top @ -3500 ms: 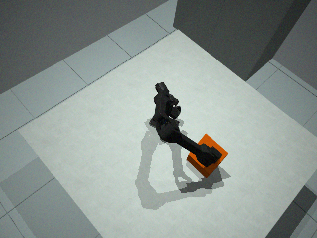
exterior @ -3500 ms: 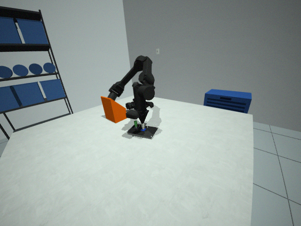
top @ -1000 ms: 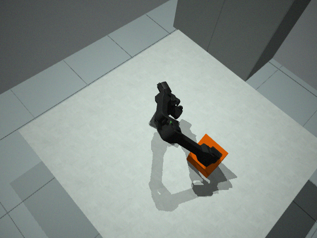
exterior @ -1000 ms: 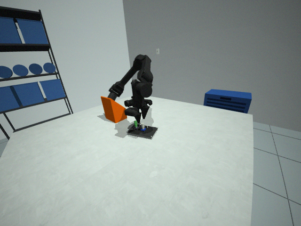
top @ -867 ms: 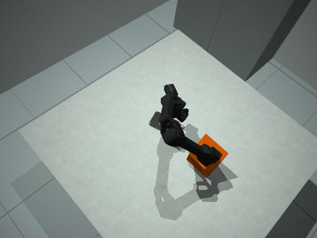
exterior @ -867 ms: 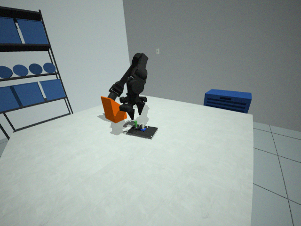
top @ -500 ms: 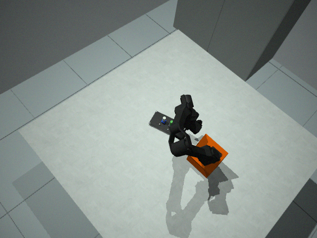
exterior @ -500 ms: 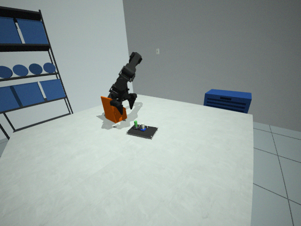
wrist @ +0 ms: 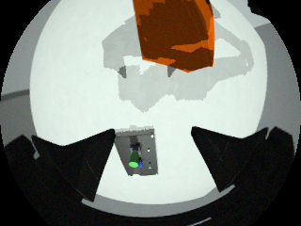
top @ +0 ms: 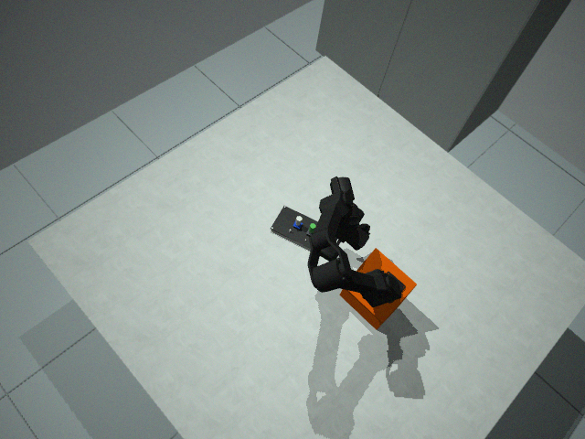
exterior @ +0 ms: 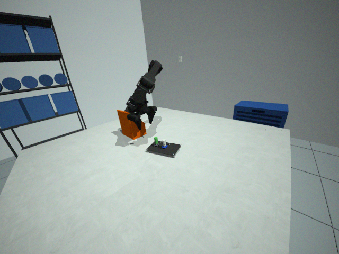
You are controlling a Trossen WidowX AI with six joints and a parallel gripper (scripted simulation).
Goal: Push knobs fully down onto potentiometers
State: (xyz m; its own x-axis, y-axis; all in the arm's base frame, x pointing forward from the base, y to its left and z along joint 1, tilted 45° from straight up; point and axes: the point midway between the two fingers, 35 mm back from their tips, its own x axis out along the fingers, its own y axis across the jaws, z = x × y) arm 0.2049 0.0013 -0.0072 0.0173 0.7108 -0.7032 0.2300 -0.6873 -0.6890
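The dark circuit board (top: 281, 219) (exterior: 171, 151) (wrist: 153, 157) stands on the table. A green knob (top: 313, 226) (exterior: 155, 140) (wrist: 134, 160) stands upright over a dark potentiometer. A white knob (top: 299, 219) (exterior: 164, 142) stands upright over a blue potentiometer (top: 297, 226) (exterior: 164, 146) (wrist: 141, 164). In the top and exterior views both knobs look close to their potentiometers, but any small gap is too fine to tell. The white knob is hidden behind the green one in the wrist view. My gripper (exterior: 145, 126) (wrist: 154, 132) is open and empty, raised above and beside the board, touching neither knob.
An orange block (top: 402, 279) (exterior: 125, 126) (wrist: 178, 28) stands by the arm's base, beyond the board's green-knob end. My arm covers one end of the board in the top view. A shelf rack and a blue cabinet (exterior: 260, 106) stand off the table.
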